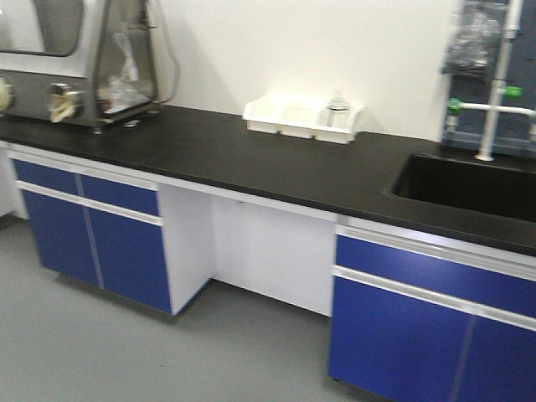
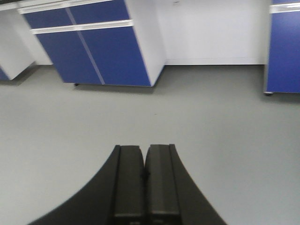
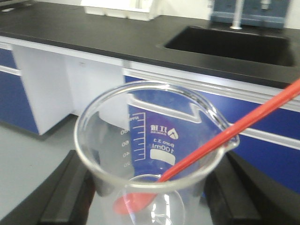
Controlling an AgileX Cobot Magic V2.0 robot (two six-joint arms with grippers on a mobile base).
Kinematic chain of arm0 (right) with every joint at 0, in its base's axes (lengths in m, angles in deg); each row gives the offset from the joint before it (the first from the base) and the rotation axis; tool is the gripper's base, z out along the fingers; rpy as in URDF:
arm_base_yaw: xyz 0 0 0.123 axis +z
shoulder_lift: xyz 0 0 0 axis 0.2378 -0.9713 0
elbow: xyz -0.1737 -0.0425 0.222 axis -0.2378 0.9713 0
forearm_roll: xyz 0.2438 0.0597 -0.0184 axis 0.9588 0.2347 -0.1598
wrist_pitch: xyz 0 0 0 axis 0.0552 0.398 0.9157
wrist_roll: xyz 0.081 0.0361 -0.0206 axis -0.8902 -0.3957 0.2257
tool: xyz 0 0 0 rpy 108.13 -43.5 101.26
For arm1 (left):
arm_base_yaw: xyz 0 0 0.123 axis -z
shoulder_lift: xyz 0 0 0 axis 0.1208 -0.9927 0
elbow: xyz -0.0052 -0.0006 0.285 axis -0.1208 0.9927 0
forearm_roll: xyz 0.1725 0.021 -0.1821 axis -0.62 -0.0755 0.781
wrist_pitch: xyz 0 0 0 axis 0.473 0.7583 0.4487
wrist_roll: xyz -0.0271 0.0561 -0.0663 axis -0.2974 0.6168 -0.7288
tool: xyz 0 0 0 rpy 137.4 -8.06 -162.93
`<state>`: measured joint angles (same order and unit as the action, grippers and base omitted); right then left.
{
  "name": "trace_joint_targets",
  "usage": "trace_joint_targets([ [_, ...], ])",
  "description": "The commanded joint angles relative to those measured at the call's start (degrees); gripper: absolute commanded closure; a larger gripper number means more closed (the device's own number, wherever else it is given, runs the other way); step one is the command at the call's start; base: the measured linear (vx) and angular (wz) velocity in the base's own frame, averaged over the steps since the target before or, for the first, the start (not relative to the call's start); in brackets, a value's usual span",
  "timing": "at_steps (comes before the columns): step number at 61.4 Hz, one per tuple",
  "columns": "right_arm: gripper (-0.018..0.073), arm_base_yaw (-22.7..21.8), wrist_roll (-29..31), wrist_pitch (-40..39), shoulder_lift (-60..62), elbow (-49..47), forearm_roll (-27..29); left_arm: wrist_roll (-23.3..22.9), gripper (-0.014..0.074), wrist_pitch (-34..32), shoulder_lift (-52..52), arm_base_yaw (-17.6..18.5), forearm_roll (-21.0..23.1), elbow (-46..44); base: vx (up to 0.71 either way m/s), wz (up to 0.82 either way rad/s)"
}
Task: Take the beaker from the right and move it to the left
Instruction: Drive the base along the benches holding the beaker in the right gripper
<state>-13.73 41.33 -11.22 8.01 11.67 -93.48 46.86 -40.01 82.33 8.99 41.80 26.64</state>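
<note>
**Beaker in my right claw, off the bench and over the floor**

A long black countertop [image 1: 251, 159] runs along a white wall [image 1: 335, 50]. Blue cabinets with white rails [image 1: 402, 335] stand under it, on a plain grey floor [image 1: 100, 343]. Between the cabinet blocks there is a white knee recess [image 1: 268, 251].

The counter's front edge is straight and white-trimmed. The middle stretch of the top lies bare and open. To the right, a deep black sink [image 1: 469, 188] is cut into the surface, and a white tap [image 1: 494, 109] rises behind it.

My right claw [image 3: 150, 201] is closed around the small clear glass beaker [image 3: 154, 140], with a black finger [image 3: 70, 192] against each side of the glass. The beaker is upright, its spout toward the right, and its printed scale reads 100 ml. A thin red stick [image 3: 225, 137] rests its flat end on the bottom and leans out over the spout. The beaker hangs in front of the bench, with floor and cabinet fronts below it.

My left claw [image 2: 145, 178] points at the floor. Its two black fingers are pressed together with nothing between them.

A white plastic tray [image 1: 293, 121] of glassware sits at the back of the counter against the wall. At the far left end stands a metal box with clear panels [image 1: 75, 67].
</note>
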Motion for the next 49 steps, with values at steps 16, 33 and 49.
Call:
trace_joint_targets([
  [16, 0.0563, -0.3, 0.2, -4.9, 0.1, -1.8, -0.7, -0.1, 0.0603, -4.4, 0.4, 0.4, 0.0, 1.1, 0.27, 0.50],
  [33, 0.0563, -0.3, 0.2, -4.9, 0.1, -1.8, -0.7, -0.1, 0.0603, -4.4, 0.4, 0.4, 0.0, 1.1, 0.33, 0.37],
  [49, 0.0563, -0.3, 0.2, -4.9, 0.1, -1.8, -0.7, -0.1, 0.0603, -4.4, 0.4, 0.4, 0.0, 1.1, 0.38, 0.31],
])
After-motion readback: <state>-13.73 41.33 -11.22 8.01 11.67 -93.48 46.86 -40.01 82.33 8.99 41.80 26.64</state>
